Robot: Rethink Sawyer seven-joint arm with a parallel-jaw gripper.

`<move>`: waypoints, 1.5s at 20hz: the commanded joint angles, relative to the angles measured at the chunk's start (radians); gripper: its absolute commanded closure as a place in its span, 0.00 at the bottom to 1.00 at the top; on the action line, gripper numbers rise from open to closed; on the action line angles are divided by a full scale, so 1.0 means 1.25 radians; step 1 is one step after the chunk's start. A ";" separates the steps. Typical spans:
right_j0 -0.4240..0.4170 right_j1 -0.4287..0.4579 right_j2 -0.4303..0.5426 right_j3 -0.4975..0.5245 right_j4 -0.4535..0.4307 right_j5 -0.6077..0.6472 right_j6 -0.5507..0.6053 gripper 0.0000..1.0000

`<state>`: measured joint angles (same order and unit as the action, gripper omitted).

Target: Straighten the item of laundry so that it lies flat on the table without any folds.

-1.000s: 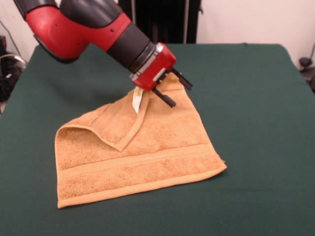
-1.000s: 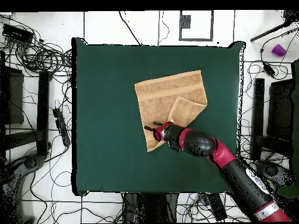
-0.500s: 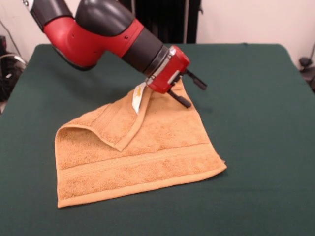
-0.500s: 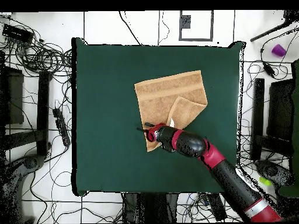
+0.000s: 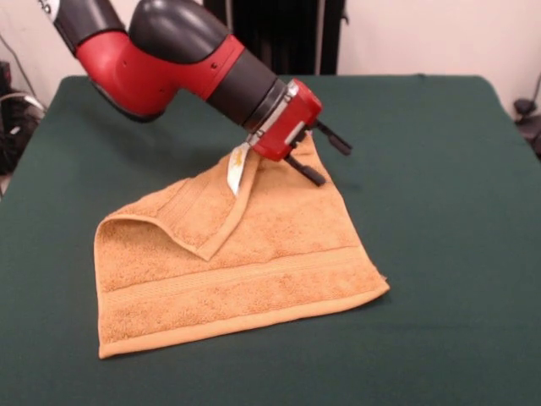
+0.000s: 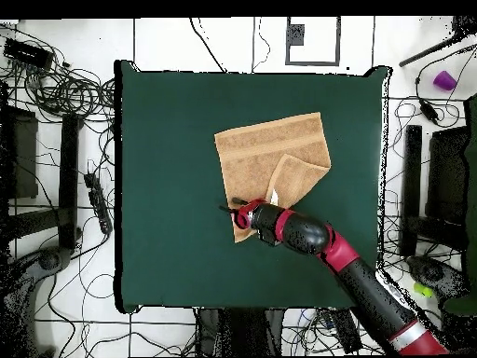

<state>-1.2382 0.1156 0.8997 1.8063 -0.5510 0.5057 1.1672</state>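
Observation:
The item of laundry (image 5: 254, 262) is an orange-tan towel lying on the green table (image 5: 439, 169). Its far left corner is folded over onto the middle (image 5: 199, 216), and a small white label (image 5: 238, 173) sticks up at the fold's end. My gripper (image 5: 325, 158) hangs open over the towel's far corner, tilted down to the right, with nothing between its fingers. In the overhead view the towel (image 6: 270, 154) lies right of the table's middle, with the gripper (image 6: 231, 205) at its lower left corner and the fold (image 6: 300, 177) at the lower right.
Green cloth (image 6: 168, 140) spreads widely to the left of the towel in the overhead view. Cables (image 6: 56, 89) and dark equipment lie on the floor around the table. A small purple object (image 6: 445, 80) sits off the table at the upper right.
The arm has shifted a little to the right in the front view, carrying the open gripper past the label toward the towel's far corner. The towel has not moved.

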 commanded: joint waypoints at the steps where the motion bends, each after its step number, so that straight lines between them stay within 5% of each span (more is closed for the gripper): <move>1: 0.015 -0.024 -0.056 -0.068 -0.028 0.099 -0.101 0.00; 15: -0.041 0.021 -0.064 -0.160 -0.076 0.223 -0.266 0.00; 30: -0.053 -0.011 -0.080 -0.221 -0.105 0.344 -0.357 0.00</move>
<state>-1.3309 0.1278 0.8994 1.7500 -0.5913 0.8017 1.0253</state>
